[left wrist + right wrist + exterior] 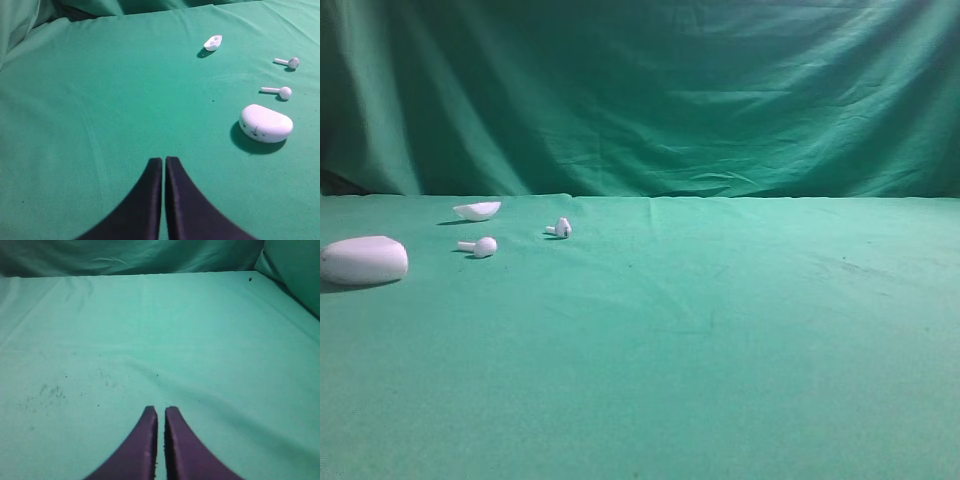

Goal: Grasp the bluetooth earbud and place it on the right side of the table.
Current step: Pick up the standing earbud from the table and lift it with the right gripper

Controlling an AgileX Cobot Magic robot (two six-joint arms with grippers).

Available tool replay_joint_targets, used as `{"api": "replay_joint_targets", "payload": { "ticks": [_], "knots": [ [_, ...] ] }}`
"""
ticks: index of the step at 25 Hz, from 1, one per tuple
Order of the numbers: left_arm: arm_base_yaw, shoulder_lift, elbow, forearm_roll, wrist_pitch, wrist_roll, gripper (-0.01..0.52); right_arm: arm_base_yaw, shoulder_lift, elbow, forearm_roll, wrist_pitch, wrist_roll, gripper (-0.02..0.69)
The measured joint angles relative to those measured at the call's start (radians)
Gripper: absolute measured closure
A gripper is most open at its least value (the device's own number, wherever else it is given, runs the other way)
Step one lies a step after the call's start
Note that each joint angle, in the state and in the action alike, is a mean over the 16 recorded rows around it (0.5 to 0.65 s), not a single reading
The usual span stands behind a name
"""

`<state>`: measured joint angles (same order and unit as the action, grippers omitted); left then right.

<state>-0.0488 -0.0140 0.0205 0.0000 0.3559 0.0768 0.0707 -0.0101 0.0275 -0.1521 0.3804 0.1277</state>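
Both the left gripper (163,165) and right gripper (161,412) hover low over the tabletop (720,330), jaws nearly together, empty; the bluetooth earbud (561,228) lies upper left.

No text, label, brand, number or sign can be read in any of the views. The bluetooth earbud (563,228) has only small dark grey marks on its head, and they do not form letters. The white case (266,123) shows some tiny dark marks on its near side in the left wrist view, but they are too small to read.
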Motion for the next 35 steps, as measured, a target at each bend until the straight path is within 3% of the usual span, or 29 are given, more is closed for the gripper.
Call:
{"api": "replay_joint_targets", "payload": {
  "ticks": [20, 30, 35],
  "knots": [
    [0.0, 0.0, 0.0, 0.0, 0.0, 0.0, 0.514, 0.0, 0.0, 0.0, 0.0, -0.011, 0.0, 0.615],
    [0.0, 0.0, 0.0, 0.0, 0.0, 0.0, 0.514, 0.0, 0.007, -0.013, 0.001, -0.276, 0.011, 0.615],
    [0.0, 0.0, 0.0, 0.0, 0.0, 0.0, 0.514, 0.0, 0.075, -0.104, 0.008, -0.302, 0.034, 0.615]
  ]
}}
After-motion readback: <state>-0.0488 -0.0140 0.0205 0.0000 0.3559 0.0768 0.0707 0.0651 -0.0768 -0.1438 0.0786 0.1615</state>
